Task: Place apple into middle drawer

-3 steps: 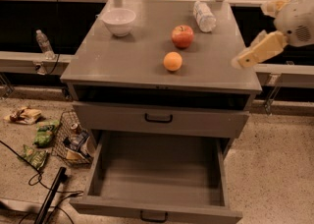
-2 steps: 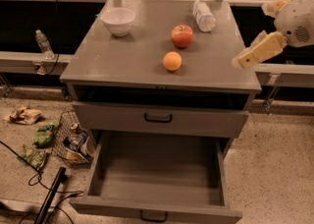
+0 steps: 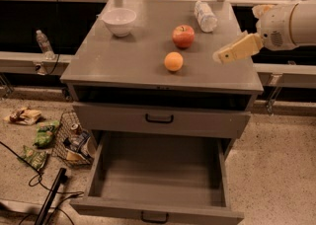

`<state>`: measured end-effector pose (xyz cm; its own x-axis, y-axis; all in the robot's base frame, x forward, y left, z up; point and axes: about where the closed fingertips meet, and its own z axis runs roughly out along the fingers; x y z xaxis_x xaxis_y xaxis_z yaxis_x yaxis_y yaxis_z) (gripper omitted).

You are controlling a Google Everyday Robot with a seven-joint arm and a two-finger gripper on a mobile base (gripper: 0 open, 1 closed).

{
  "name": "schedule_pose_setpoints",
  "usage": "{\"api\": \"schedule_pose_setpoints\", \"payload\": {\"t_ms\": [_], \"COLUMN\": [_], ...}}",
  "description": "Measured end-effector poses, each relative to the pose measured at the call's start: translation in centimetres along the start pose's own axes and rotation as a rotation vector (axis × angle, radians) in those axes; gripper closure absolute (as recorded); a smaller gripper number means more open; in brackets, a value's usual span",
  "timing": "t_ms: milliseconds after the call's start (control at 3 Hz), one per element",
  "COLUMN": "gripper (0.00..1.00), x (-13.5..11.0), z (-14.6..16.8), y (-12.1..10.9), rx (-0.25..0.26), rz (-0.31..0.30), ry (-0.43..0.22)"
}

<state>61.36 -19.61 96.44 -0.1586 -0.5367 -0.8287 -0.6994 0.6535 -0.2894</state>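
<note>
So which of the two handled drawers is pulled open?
The lowest drawer, pulled out and empty; the drawer above is shut. The pincer hovers by the cabinet top's right edge.

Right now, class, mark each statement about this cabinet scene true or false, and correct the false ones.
1. The apple lies on the cabinet top. True.
2. The lowest drawer is shut. False: it is pulled open.
3. The tool grips the apple. False: it hangs over the top's right side, apart from the apple.
4. The orange sits nearer the front edge than the apple. True.
5. The bowl sits in the drawer. False: it stands at the top's back left.
</note>
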Motion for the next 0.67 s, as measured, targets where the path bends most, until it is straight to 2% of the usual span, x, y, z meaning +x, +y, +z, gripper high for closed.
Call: {"api": "schedule_pose_setpoints", "payload": {"t_ms": [333, 667], "gripper": [0.0, 0.0], "x": [-0.4, -0.3], "z": [3.8, 9.2], "y": [-1.2, -2.8], "rx": [0.003, -0.015], "rz": [0.075, 0.162], "ry": [-0.053, -0.11]}}
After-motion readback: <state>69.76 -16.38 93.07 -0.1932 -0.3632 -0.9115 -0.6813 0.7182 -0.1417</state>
